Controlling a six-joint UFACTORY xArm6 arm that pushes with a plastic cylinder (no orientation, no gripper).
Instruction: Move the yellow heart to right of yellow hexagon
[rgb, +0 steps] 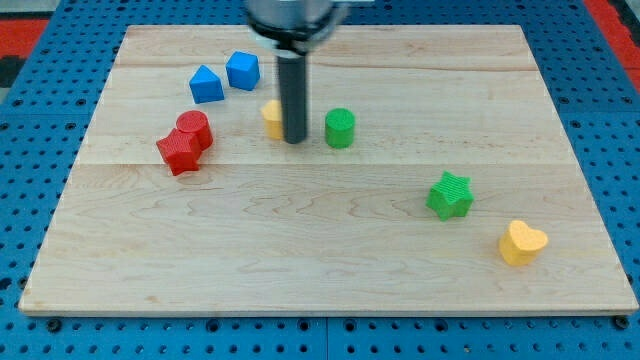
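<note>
The yellow heart (522, 243) lies near the board's lower right corner. The yellow hexagon (272, 117) sits in the upper middle, partly hidden behind the dark rod. My tip (296, 139) rests on the board right against the hexagon's right side, between it and the green cylinder (340, 128). The tip is far up and to the left of the yellow heart.
A green star (450, 195) lies up-left of the heart. A blue triangular block (206, 85) and a blue cube (242, 70) sit at the upper left. A red cylinder (194, 127) touches a red star (178, 152) at the left. The wooden board (330, 280) lies on a blue pegboard.
</note>
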